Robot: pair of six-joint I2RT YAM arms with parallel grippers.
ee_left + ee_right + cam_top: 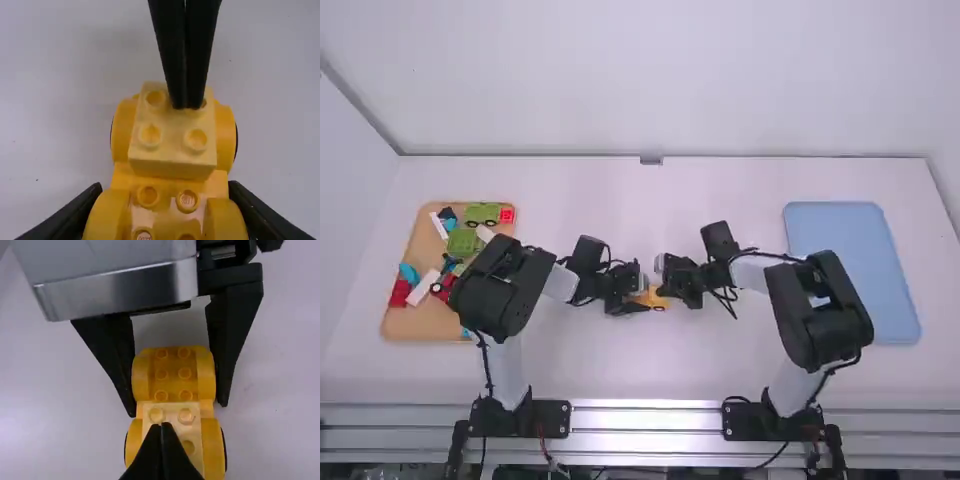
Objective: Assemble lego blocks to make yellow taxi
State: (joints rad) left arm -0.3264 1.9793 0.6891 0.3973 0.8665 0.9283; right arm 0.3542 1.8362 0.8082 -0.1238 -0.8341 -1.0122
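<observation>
Near the table's middle, my left gripper (638, 302) is shut on the yellow car base (656, 299), and my right gripper (665, 284) meets it from the other side. In the left wrist view, the left gripper (167, 210) clasps the sides of the base (120, 175); a pale yellow block (172, 159) is on the base between the far wheels. The right gripper's fingertips are together, at the block's studded top. In the right wrist view, the right gripper (161, 426) is shut over the pale block (172, 415), hiding part of it; the base (173, 374) extends beyond.
On the left, a tan tray (410, 326) holds several green, red, white and blue blocks and wheeled pieces, partly behind the left arm. To the right lies a blue tray (840, 240), overlapped by the right arm.
</observation>
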